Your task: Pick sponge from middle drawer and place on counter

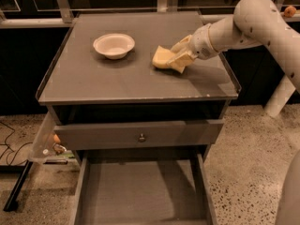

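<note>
The pale yellow sponge (163, 57) lies low on the right part of the grey counter (117, 81), its left end touching or nearly touching the surface. My gripper (182, 55) comes in from the right and is shut on the sponge's right end, one finger above and one below. The middle drawer (140, 191) is pulled out at the bottom of the view, and its dark floor is bare.
A round white bowl (114, 45) stands on the counter left of the sponge. Below the counter is a drawer with a grey front and a small round knob (141, 137). My arm (253, 20) reaches over the right rim. Cables lie on the floor at the left.
</note>
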### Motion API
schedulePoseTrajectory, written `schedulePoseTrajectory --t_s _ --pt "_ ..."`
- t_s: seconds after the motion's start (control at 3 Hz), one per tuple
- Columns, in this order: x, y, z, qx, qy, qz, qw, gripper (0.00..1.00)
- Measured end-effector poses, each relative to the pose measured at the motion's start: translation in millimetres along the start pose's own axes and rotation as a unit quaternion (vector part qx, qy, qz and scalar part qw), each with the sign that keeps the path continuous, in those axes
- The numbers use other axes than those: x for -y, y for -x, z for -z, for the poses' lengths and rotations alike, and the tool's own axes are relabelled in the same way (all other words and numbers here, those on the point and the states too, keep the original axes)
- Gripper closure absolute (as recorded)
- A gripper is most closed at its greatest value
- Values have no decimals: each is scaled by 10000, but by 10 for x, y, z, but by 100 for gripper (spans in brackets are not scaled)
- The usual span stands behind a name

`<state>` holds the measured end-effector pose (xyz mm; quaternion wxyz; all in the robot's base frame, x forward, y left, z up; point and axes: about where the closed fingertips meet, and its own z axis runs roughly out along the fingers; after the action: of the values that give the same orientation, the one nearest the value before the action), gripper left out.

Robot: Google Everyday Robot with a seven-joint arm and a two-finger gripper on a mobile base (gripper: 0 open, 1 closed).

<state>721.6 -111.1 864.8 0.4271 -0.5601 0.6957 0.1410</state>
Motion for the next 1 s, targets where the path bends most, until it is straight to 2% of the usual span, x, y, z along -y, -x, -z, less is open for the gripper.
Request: schedulePoseTrajectory --t_s 0.33,1.0 --pt "-5 -22 -31 -5 20 -30 10000 87" --pt "-5 -22 -31 -5 21 -30 10000 40"
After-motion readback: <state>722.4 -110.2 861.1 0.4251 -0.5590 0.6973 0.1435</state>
